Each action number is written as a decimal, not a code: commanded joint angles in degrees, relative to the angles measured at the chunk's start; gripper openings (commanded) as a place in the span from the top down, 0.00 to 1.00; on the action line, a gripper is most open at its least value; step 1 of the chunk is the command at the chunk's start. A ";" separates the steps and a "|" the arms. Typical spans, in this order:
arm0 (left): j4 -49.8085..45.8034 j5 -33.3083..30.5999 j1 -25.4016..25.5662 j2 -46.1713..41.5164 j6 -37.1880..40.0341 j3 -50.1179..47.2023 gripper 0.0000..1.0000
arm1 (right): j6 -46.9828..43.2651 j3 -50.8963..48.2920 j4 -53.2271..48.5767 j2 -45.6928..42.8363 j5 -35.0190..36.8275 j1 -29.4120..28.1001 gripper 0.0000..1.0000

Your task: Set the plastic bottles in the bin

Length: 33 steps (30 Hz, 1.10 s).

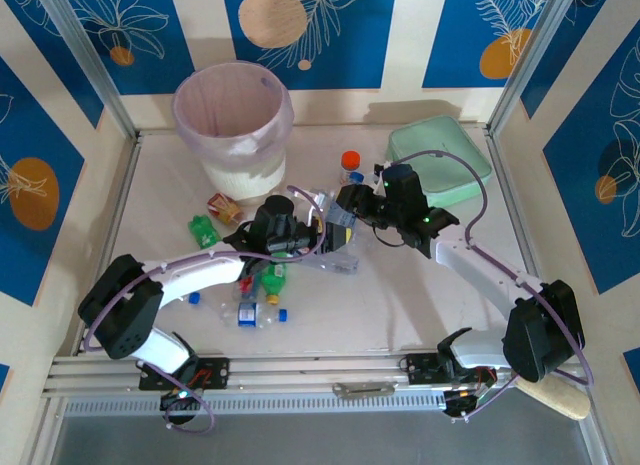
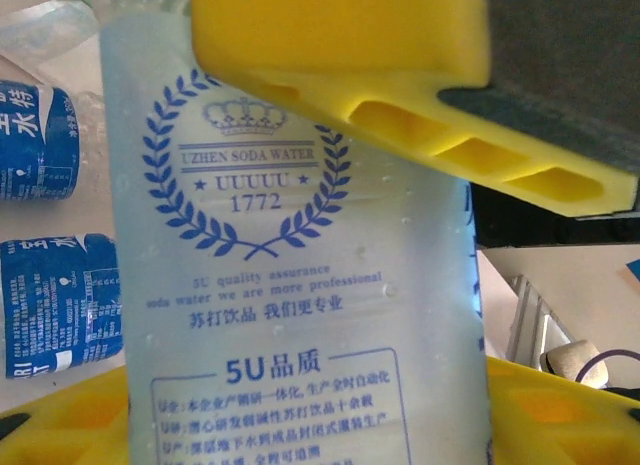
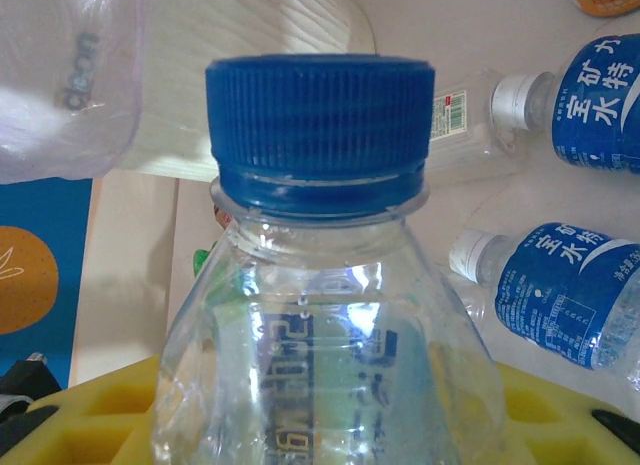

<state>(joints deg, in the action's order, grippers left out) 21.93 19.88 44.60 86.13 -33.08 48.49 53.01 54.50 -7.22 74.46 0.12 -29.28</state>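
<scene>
Near edge: clear bottle (image 1: 247, 312) with a blue label lies on the table (image 1: 400, 305). Green bottle (image 1: 272, 280) is just behind it, beside the left arm.

Mid-table: left gripper (image 1: 303, 237) and right gripper (image 1: 352, 207) sit almost tip to tip near centre.

Left wrist view: left gripper (image 2: 305, 425) has the soda bottle (image 2: 290, 285), clear with a blue laurel print, between its yellow fingers (image 2: 60, 425). The fingers hug both sides; can't tell if they actually clamp it. Another yellow finger (image 2: 400, 75) on a dark body crosses the bottle's top. Blue-label bottles (image 2: 55, 305) lie on the table to its left.

Right wrist view: right gripper (image 3: 330, 415) is closed on the capped bottle (image 3: 320, 315), gripped at the body with a yellow pad on each side. It is clear, and its blue cap (image 3: 320, 115) points up in frame. Can't tell if it is the same bottle as the soda one. More blue-label bottles with white caps lie behind it on the right.

Farther left: second green bottle (image 1: 203, 230) and red-label bottle (image 1: 222, 207) lie on the table near the bin's foot.

Far side: orange bottle (image 1: 350, 165) sits just left of the mint case (image 1: 445, 155). Bin (image 1: 235, 125) stands upright at far left, pink liner folded over the rim. Its white wall also shows behind the capped bottle in the right wrist view.
</scene>
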 commanded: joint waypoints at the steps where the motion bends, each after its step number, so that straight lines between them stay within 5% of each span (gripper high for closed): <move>1: 0.94 -1.00 0.13 0.35 -0.12 0.23 0.44 | 0.86 -0.34 1.33 -0.37 -2.84 -0.87 0.50; 10: -1.75 -5.01 -0.50 -1.98 0.07 -2.22 0.48 | -1.72 1.20 -2.26 -3.53 0.33 0.57 0.08; 22: -9.34 -9.57 -4.52 -10.52 4.57 -2.16 0.47 | -3.41 -3.44 -5.78 -10.49 3.67 7.28 0.07; 33: -21.62 -6.83 -15.35 -13.53 16.41 17.31 0.47 | -1.69 -5.66 -3.68 -8.76 2.34 6.87 0.07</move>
<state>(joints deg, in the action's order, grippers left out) 3.46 11.75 31.62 74.02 -21.78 60.60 50.61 49.06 -11.57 65.34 2.96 -22.06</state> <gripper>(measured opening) 0.566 0.932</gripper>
